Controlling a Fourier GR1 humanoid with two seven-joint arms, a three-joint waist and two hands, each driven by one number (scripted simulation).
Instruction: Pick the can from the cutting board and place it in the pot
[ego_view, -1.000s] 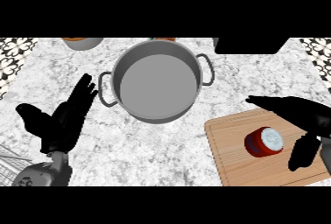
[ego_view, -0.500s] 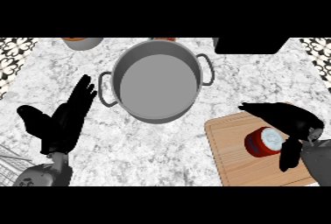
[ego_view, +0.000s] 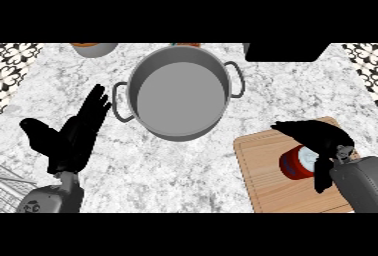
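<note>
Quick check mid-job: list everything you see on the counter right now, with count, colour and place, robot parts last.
Pot: one, grey metal with two handles, upper centre, nothing inside.
Cutting board: one, light wood, lower right.
Can: one, red with pale top, on the cutting board, partly hidden by the right robot hand.
Bowl: one, grey, top left edge, cut off.
Wire rack: one, lower left corner, partly seen.
Left robot hand: black, open, resting at left.
Right robot hand: black, curved over the can.
</note>
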